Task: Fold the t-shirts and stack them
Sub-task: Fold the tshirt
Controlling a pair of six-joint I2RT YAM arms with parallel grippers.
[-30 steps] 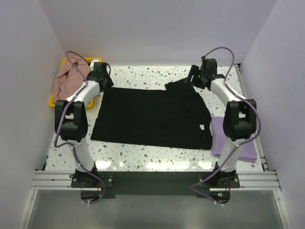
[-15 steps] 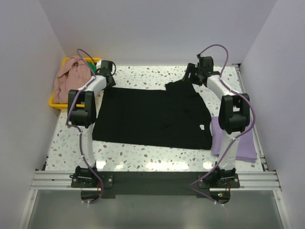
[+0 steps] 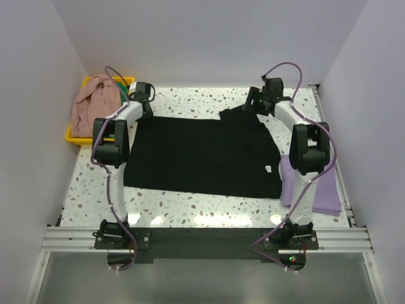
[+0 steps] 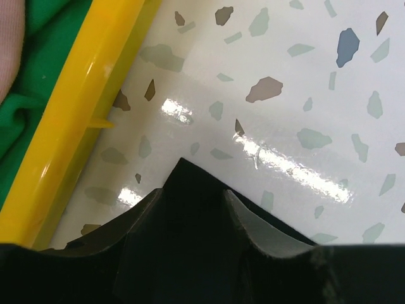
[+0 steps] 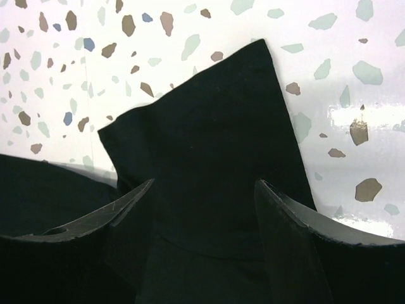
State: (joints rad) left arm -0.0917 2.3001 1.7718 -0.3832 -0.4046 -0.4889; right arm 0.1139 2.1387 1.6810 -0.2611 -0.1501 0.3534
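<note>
A black t-shirt (image 3: 202,155) lies spread flat on the speckled table. My left gripper (image 3: 143,95) is at the shirt's far left corner. In the left wrist view it (image 4: 193,195) is open, and the black corner (image 4: 190,180) lies between its fingers. My right gripper (image 3: 254,103) is over the far right sleeve. In the right wrist view it (image 5: 204,183) is open wide, with the black sleeve (image 5: 209,120) lying flat between and beyond the fingers. A folded purple t-shirt (image 3: 313,187) lies at the right edge.
A yellow bin (image 3: 74,136) with pink cloth (image 3: 95,101) stands at the far left. Its yellow rim (image 4: 76,126) and green cloth (image 4: 38,95) are close beside my left gripper. White walls enclose the table on three sides.
Both arms have reached farther out. My left gripper has shifted right onto the shirt's far left corner; my right gripper has shifted left over the sleeve. The shirt has not moved.
</note>
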